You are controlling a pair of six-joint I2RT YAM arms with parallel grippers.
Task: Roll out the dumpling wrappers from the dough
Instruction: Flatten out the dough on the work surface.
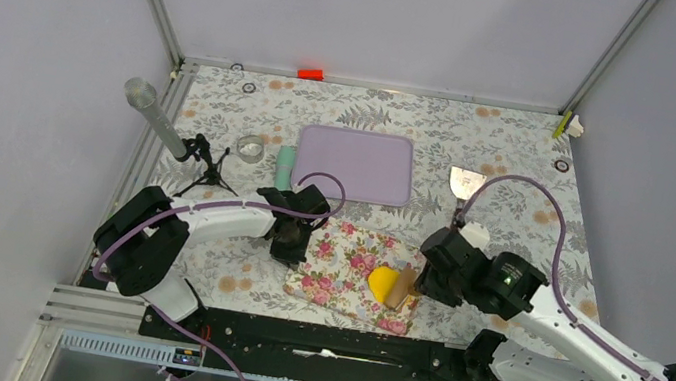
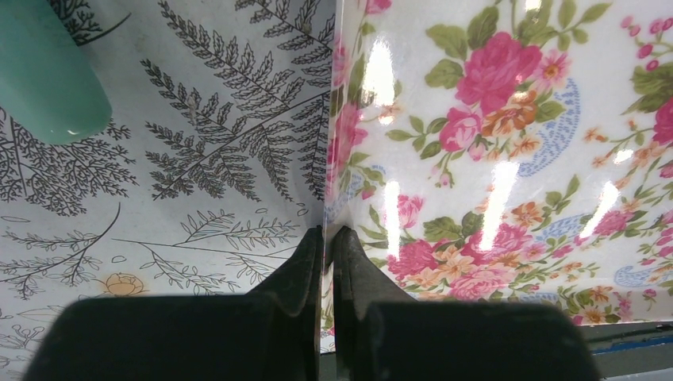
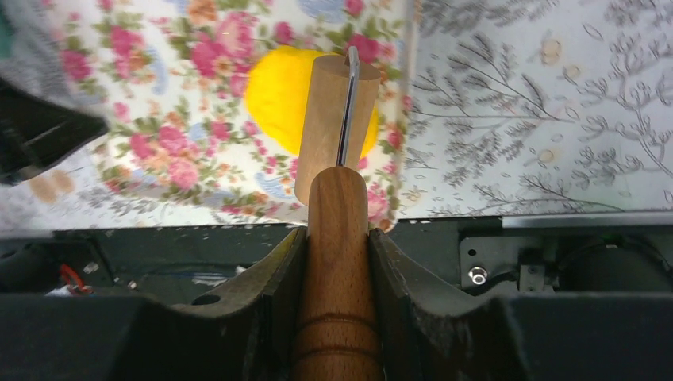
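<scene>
The dough [image 1: 381, 280] is a bright yellow lump on the right part of a floral mat [image 1: 337, 269]. My right gripper [image 1: 429, 277] is shut on the handle of a wooden roller [image 1: 400, 289]. In the right wrist view the fingers [image 3: 295, 254] clamp the roller's handle [image 3: 337, 238], and its barrel [image 3: 329, 119] lies against the dough [image 3: 274, 95]. My left gripper [image 1: 291, 241] is shut on the mat's left edge; the left wrist view shows that edge pinched between the fingertips [image 2: 309, 254], with the mat [image 2: 516, 159] spreading right. No dumpling wrappers are in view.
A purple tray [image 1: 355, 164] lies behind the mat, with a teal cup [image 1: 286, 168] and a small glass ring [image 1: 250, 147] to its left. A metal scraper [image 1: 464, 182] sits at the right, a small tripod [image 1: 204, 162] at the left. A black rail [image 1: 321, 342] runs along the near edge.
</scene>
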